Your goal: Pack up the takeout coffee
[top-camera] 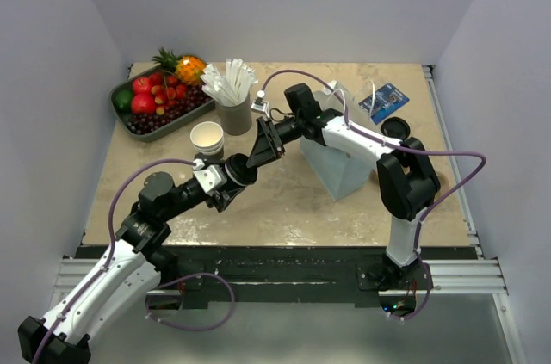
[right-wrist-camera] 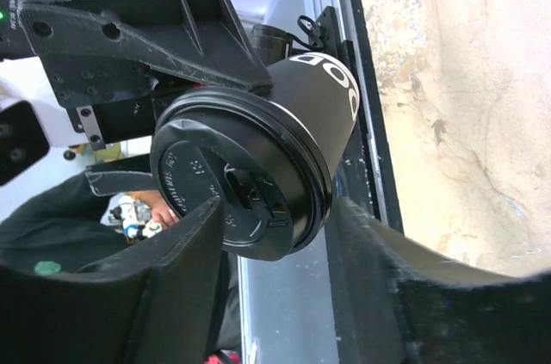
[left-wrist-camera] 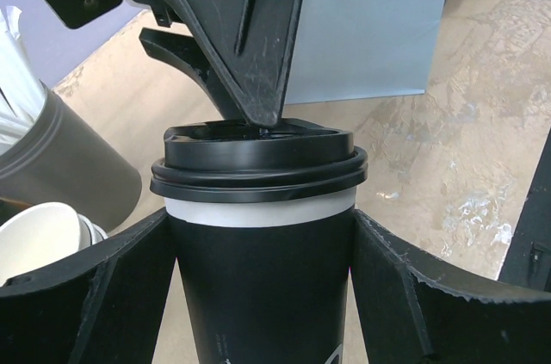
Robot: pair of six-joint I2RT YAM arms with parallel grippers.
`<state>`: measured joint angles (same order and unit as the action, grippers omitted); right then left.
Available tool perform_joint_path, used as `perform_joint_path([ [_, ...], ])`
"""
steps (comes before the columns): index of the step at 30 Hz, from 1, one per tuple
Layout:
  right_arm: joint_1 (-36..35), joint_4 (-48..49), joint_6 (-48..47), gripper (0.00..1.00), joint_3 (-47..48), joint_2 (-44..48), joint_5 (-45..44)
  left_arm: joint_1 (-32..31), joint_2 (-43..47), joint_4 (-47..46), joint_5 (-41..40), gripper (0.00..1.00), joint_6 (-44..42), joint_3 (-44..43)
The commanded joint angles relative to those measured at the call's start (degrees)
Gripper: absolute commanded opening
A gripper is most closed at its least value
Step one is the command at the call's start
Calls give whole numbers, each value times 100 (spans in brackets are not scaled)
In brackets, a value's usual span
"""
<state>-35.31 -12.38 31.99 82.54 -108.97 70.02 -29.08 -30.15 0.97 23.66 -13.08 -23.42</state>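
Observation:
The takeout coffee (left-wrist-camera: 258, 286) is a dark paper cup with a white band under its black lid (left-wrist-camera: 258, 166). My left gripper (left-wrist-camera: 258, 239) is shut on the cup's body, one finger on each side, and holds it above the table's middle (top-camera: 244, 168). My right gripper (right-wrist-camera: 271, 226) comes in from the right with its jaws part open and its fingertips at the lid's top. In the left wrist view one right fingertip (left-wrist-camera: 258, 110) rests on the lid's top. In the right wrist view the cup (right-wrist-camera: 301, 106) points its lid at the camera.
A pale blue paper bag (top-camera: 344, 157) stands right of centre. Behind the grippers are a grey cup of white sticks (top-camera: 232, 106), a stack of lidless cups (top-camera: 207, 138) and a fruit tray (top-camera: 159, 106). A loose black lid (top-camera: 395, 129) and a blue packet (top-camera: 387, 101) lie at the far right.

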Motion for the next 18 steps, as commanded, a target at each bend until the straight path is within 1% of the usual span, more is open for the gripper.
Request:
perform_joint_path([
  [1,-20,60,53,49,-133,148,65,-28,-43,-326,-90,53,-72,-128],
  [2,-20,69,53,43,-124,139,82,-36,-35,-334,-98,53,-72,-110],
  [4,-20,96,71,39,-116,121,117,-36,-35,-378,-107,54,-54,-67],
  [5,-20,96,62,30,-107,113,117,-45,-26,-396,-107,55,-45,-49],
  [7,-20,131,71,24,-116,104,117,-36,-61,-414,-125,56,-45,-5],
  [8,-20,139,71,20,-107,95,100,-45,-70,-414,-142,57,-45,4],
  [10,-20,105,36,12,-81,104,39,-45,-96,-370,-151,66,-89,22],
  [11,-11,-96,-51,11,-2,95,-23,-54,-105,-335,-177,69,-115,30],
  [12,-20,-254,-322,11,68,104,-102,-54,-122,-256,-178,75,-142,30],
  [14,-11,-684,-578,11,244,113,-417,-54,-184,-142,-125,81,-343,-5],
  [15,-11,-835,-832,12,306,121,-575,-45,-228,146,-116,99,-449,-48],
  [17,7,-1247,-1106,13,464,174,-918,-54,-359,411,-72,100,-800,-189],
  [18,33,-1362,-1333,13,508,174,-1016,-45,-395,691,-89,100,-923,-250],
])
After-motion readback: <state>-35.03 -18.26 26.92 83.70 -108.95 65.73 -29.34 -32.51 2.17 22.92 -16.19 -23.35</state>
